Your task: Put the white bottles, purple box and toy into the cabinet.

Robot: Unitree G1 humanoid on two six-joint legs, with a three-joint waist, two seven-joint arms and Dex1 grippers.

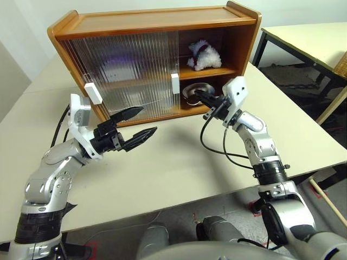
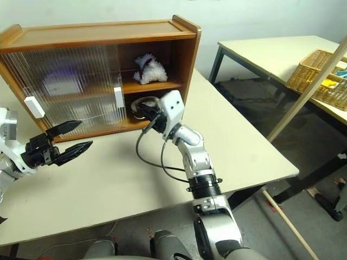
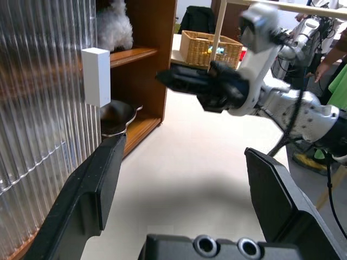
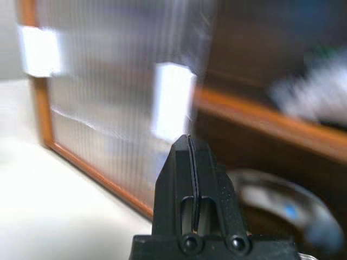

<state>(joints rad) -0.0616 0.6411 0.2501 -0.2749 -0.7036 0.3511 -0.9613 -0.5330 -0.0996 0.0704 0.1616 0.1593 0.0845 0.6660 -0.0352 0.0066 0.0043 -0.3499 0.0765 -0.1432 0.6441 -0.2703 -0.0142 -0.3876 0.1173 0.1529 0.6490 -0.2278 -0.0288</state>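
The brown wooden cabinet [image 1: 152, 21] stands at the back of the table, its right section open and its two ribbed doors slid left. The white plush toy [image 1: 204, 55] sits on the middle shelf in the open section. The white bottles and the purple box are hidden; a lilac blur [image 1: 116, 69] shows through the ribbed door at shelf height. My left gripper [image 1: 149, 119] hangs open and empty in front of the closed doors. My right gripper [image 1: 198, 94] is shut on nothing, pointing at the open lower compartment beside the inner white handle [image 1: 175, 84].
A shiny steel bowl [image 1: 194, 89] lies in the open lower compartment, right behind my right fingertips. The cream table [image 1: 179, 157] spreads in front of the cabinet. A second table with a wicker basket [image 2: 320, 76] and a leaning wooden stick [image 2: 303, 92] stands to the right.
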